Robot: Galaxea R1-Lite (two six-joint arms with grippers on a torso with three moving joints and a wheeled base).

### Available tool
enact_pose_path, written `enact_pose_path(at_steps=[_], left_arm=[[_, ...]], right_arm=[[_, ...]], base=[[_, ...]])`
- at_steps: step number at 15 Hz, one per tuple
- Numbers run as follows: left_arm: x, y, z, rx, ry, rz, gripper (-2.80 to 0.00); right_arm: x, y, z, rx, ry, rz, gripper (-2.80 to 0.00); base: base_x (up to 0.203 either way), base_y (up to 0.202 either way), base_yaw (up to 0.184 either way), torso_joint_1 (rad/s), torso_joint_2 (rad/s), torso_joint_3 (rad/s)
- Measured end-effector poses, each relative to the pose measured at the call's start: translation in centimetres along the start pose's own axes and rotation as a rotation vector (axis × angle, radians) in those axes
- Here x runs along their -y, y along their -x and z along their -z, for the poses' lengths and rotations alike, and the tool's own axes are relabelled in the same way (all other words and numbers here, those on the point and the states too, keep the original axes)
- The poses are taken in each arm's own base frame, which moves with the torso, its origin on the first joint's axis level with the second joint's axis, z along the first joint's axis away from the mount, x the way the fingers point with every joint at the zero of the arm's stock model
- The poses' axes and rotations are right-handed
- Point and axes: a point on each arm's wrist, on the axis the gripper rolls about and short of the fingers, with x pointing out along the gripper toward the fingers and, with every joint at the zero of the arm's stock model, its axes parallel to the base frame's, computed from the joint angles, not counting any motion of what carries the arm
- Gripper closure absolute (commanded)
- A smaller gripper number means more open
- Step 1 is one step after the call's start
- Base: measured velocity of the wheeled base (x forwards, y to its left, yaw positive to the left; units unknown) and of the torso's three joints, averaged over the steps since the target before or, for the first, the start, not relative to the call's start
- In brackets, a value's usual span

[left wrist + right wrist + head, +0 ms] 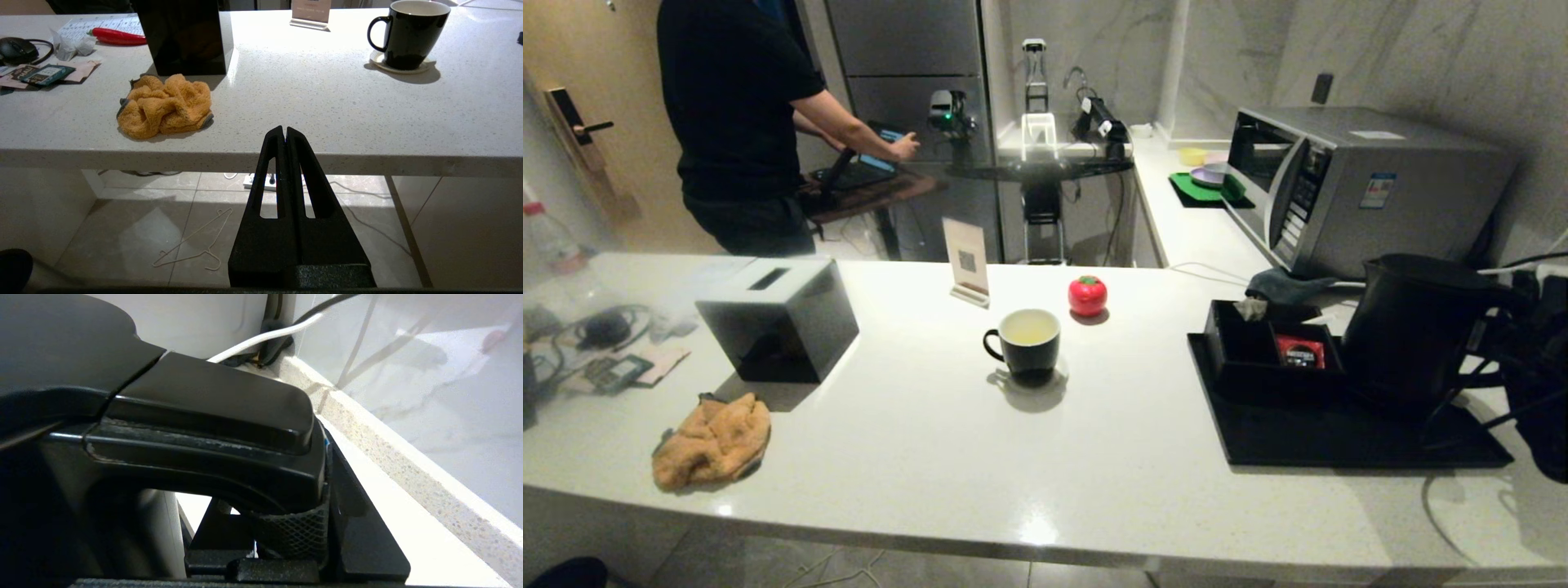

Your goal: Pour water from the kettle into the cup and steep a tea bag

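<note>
Right gripper [286,522] clamped on the kettle [1413,327] handle [212,428], fingers wrapped around the handle's outer end, seen close in the right wrist view. Kettle sits upright on the black tray [1339,433] at the counter's right side, just beside the low black compartment box [1270,351] holding a red packet [1300,351]. Cup [1027,341] stands mid-counter, well apart from the kettle, handle to its left in the head view, pale yellowish water [1029,327] inside. Red tomato-shaped object [1087,295] just behind the cup. Left gripper [285,134] parked below the counter edge, fingers pressed together, holding nothing. Orange cloth [712,441] and black box [780,318] lie on the counter's left side. Microwave [1356,188] behind the tray.
</note>
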Motion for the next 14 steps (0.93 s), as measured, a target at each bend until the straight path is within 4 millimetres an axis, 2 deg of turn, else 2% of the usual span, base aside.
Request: enact_pose_path(at_steps=[14], left_arm=[[0.0, 0.0, 0.0, 0.0, 0.0, 0.0, 0.0]], right_arm=[[0.4, 1.6, 1.2, -0.011, 0.003, -0.001, 0.0]], base=[[0.0, 0.0, 0.0, 0.0, 0.0, 0.0]])
